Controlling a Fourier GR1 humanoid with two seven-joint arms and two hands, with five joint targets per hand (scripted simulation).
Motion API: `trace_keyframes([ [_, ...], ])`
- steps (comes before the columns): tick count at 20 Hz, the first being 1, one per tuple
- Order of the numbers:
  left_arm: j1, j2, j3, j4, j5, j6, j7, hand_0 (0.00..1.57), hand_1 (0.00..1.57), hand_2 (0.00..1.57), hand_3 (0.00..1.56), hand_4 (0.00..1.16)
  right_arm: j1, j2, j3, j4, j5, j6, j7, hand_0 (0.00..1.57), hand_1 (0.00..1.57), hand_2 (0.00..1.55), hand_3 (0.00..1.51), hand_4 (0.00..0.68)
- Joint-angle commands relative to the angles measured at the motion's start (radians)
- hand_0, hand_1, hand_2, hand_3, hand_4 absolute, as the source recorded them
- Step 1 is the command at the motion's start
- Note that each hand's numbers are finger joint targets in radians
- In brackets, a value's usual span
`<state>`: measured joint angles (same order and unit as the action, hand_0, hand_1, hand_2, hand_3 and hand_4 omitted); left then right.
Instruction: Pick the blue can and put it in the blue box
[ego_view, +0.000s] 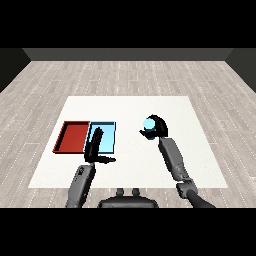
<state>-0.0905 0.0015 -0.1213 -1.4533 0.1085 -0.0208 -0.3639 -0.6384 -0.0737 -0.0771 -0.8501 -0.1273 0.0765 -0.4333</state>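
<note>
Item one, for your record: the blue can (149, 123), pale blue, seen from above as a round top, sits in the right hand (158, 128) over the right half of the white table (165, 107), well apart from both trays. The black fingers of that hand curl round the can from the far and right sides, and a dark tip shows at its near left edge; you cannot see the can's side wall or its base, since the hand covers them, so whether it touches the table cannot be told. The right forearm (173, 159) runs from the hand down toward the lower right, grey, bending at a joint near the table's near edge, where its lower part is cut off. Item two: the left hand (96, 146), black, lies with its fingers straight and pressed together, pointing away from you over the near left part of the light blue tray (109, 142), with the thumb stuck out to the right across the table just below the tray's near rim. It holds nothing. The fingers hide part of the tray's left wall and the seam with its neighbour. The left forearm (82, 182) rises from the lower left, its lower end cut off. Item three: the red tray (71, 137), lying just left of the light blue one, side by side, their walls touching or nearly so; you cannot tell which
</note>
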Motion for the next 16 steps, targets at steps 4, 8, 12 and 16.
trace_keyframes([
  [4,-0.068,-0.001,-0.080,0.103,0.018,0.071,-0.018,0.00,0.00,0.00,0.00,0.00,0.152,0.072,0.302,-0.281,-0.066,-0.231,0.080,1.43,1.43,1.45,1.42,0.659],
  [8,-0.115,-0.001,-0.131,0.149,0.010,0.124,-0.027,0.00,0.00,0.00,0.00,0.00,0.155,0.073,0.293,-0.283,-0.040,-0.228,0.089,1.43,1.43,1.43,1.41,0.661],
  [12,-0.218,-0.001,-0.131,0.236,0.043,0.141,-0.018,0.00,0.00,0.00,0.00,0.00,0.125,0.073,0.309,-0.306,-0.053,-0.247,0.108,1.42,1.42,1.44,1.41,0.661],
  [16,-0.249,-0.001,-0.244,0.284,0.135,0.243,-0.022,0.00,0.00,0.00,0.00,0.00,0.180,0.074,0.355,-0.410,-0.031,-0.271,0.175,1.42,1.42,1.45,1.42,0.660],
])
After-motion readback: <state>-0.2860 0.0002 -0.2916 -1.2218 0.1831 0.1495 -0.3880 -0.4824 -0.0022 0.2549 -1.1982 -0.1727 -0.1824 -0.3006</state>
